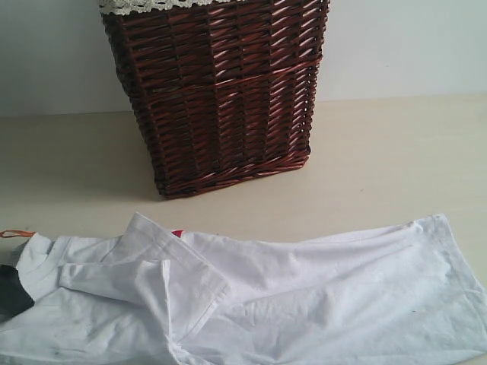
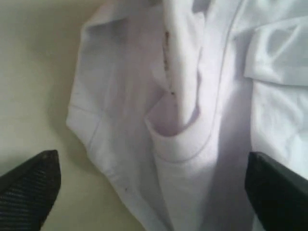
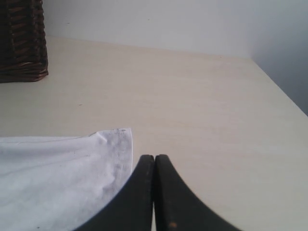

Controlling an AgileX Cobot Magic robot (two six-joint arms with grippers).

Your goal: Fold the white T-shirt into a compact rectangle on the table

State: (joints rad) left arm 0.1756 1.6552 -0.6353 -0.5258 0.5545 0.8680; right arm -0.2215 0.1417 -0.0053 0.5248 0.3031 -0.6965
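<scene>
The white T-shirt (image 1: 304,296) lies stretched along the front of the table (image 1: 388,167), sleeves folded in over its body. Its collar is at the left, with an orange tag (image 1: 15,233) and a bit of red (image 1: 177,233) showing. My left gripper (image 2: 154,192) hangs open just above the collar (image 2: 180,144), nothing between its jaws; one dark finger (image 1: 11,293) shows at the exterior view's left edge. My right gripper (image 3: 154,161) is shut and empty, well above the table beside the shirt's hem corner (image 3: 118,144).
A tall dark red-brown wicker basket (image 1: 221,91) with a lace rim stands behind the shirt, near the wall. The table's right edge (image 3: 288,96) runs close to the right gripper. Bare tabletop lies between basket and shirt.
</scene>
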